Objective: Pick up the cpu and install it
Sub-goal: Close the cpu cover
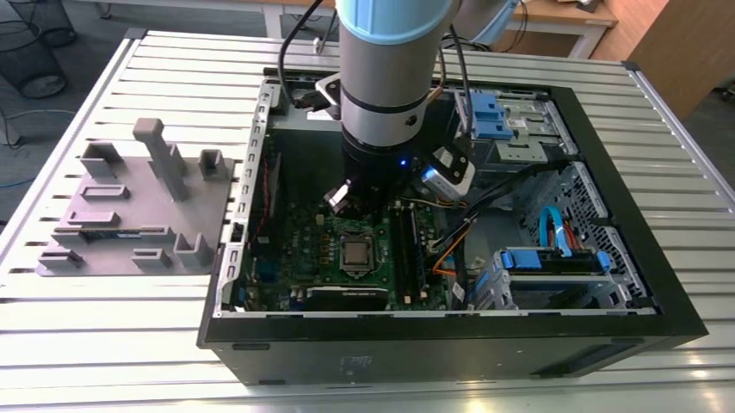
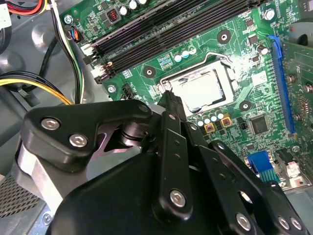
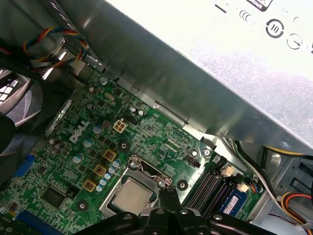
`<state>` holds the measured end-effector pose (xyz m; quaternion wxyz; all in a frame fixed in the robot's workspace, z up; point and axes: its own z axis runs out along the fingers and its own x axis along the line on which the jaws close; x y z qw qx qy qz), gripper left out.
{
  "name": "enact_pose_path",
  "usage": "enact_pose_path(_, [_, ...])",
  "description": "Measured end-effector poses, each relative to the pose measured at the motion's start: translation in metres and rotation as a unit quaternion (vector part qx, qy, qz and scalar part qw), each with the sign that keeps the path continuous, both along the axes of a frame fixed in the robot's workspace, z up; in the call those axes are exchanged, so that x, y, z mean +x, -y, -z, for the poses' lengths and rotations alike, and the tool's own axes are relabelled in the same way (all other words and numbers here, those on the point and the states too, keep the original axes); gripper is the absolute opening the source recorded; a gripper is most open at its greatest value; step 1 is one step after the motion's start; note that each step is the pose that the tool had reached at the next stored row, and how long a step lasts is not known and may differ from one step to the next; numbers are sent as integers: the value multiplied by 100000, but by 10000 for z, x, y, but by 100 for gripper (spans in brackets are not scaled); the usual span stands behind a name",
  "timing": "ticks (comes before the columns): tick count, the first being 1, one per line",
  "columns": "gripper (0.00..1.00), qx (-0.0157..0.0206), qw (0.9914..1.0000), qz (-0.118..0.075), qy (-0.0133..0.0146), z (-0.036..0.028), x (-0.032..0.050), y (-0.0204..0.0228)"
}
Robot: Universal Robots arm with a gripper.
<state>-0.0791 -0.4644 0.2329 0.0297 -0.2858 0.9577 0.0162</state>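
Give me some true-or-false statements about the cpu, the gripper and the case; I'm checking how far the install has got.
1. The cpu lies in the motherboard socket. True.
2. The gripper holds the cpu. False: it is shut with nothing in it, poised over the socket's edge.
3. The arm reaches down into the open computer case. True.
4. The grey fixture plate sits inside the case. False: it lies on the slatted table, outside the case on the exterior view's left.
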Motion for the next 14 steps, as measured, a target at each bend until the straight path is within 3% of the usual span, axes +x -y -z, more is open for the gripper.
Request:
enact_pose_path(8, [11, 1, 100000, 4, -1, 0, -2, 9])
enact_pose_path(14, [11, 2, 100000, 6, 0, 0, -3, 143])
